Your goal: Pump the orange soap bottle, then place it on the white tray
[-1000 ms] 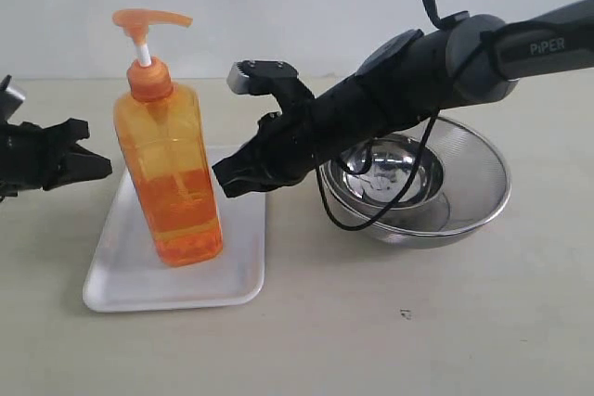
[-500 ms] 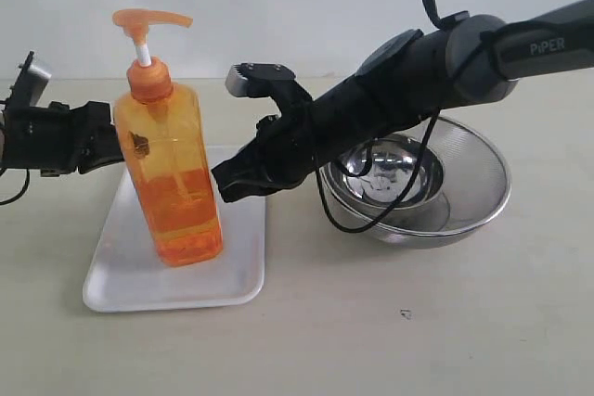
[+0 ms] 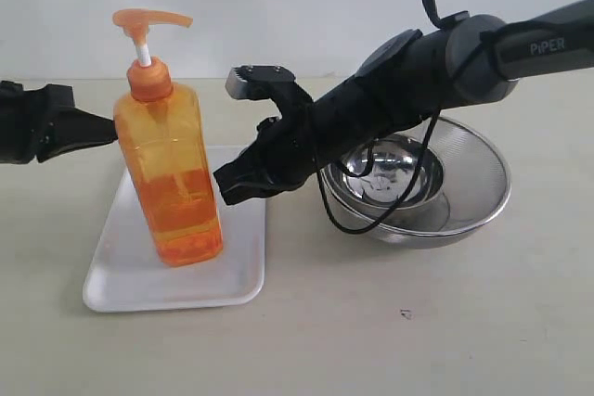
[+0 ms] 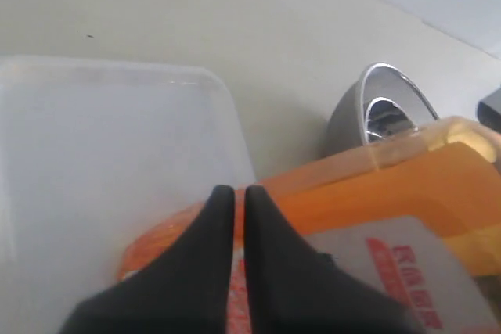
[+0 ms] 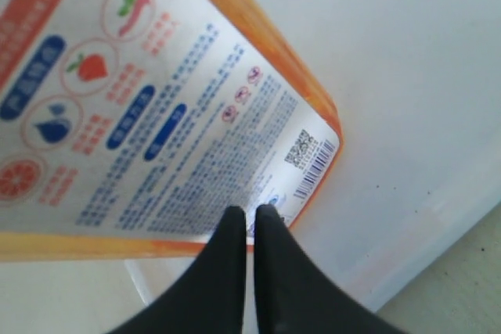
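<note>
The orange soap bottle (image 3: 172, 183) stands upright on the white tray (image 3: 121, 277), its pump head (image 3: 148, 18) raised on the white stem. My left gripper (image 3: 109, 130) is shut and empty, its tip at the bottle's left shoulder; whether it touches cannot be told. In the left wrist view its jaws (image 4: 232, 189) are pressed together in front of the bottle (image 4: 407, 185) and tray (image 4: 94, 131). My right gripper (image 3: 223, 187) is shut and empty, just beside the bottle's right side over the tray. The right wrist view shows it (image 5: 248, 210) before the printed label (image 5: 156, 99).
Two nested round steel bowls (image 3: 473, 187) sit right of the tray under my right arm, the smaller one (image 3: 390, 173) inside. A cable loops from the right arm over the bowl rim. Beige tabletop lies in front.
My left gripper, open a second ago, has swung up toward the bottle and shut. The right arm and the bottle have hardly moved.
</note>
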Tool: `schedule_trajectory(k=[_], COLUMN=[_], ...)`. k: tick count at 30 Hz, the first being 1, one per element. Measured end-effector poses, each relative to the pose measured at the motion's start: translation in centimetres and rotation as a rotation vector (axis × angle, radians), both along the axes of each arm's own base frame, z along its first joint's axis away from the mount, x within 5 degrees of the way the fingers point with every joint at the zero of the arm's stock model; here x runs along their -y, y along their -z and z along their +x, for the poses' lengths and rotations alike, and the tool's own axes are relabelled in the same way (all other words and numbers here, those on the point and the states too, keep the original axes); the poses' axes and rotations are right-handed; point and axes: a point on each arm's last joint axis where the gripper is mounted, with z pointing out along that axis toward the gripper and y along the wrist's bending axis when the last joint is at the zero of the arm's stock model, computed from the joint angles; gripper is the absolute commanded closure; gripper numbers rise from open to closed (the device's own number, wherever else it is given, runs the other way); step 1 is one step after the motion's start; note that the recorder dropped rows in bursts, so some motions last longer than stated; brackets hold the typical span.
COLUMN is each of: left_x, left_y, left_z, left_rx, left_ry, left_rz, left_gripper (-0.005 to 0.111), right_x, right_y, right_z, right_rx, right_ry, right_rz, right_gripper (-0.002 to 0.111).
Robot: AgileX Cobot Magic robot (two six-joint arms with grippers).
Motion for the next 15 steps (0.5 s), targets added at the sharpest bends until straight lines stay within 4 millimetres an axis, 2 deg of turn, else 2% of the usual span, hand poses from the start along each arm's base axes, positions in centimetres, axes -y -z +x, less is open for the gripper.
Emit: schedule_trajectory(k=[5, 15], left_x=[1.5, 1.6], left_y=[-0.1, -0.1], left_z=[-0.1, -0.1], left_rx=[0.001, 0.001], left_ry=[0.047, 0.048], left_rz=[-0.007, -0.008], left_gripper=[0.102, 0.102], right_x=[0.0, -0.1], right_y=[0.0, 0.0], right_z=[-0.2, -0.3], right_rx=[-0.013, -0.021], right_ry=[-0.018, -0.029], right_rz=[0.004, 0.006], right_gripper=[0.109, 0.109])
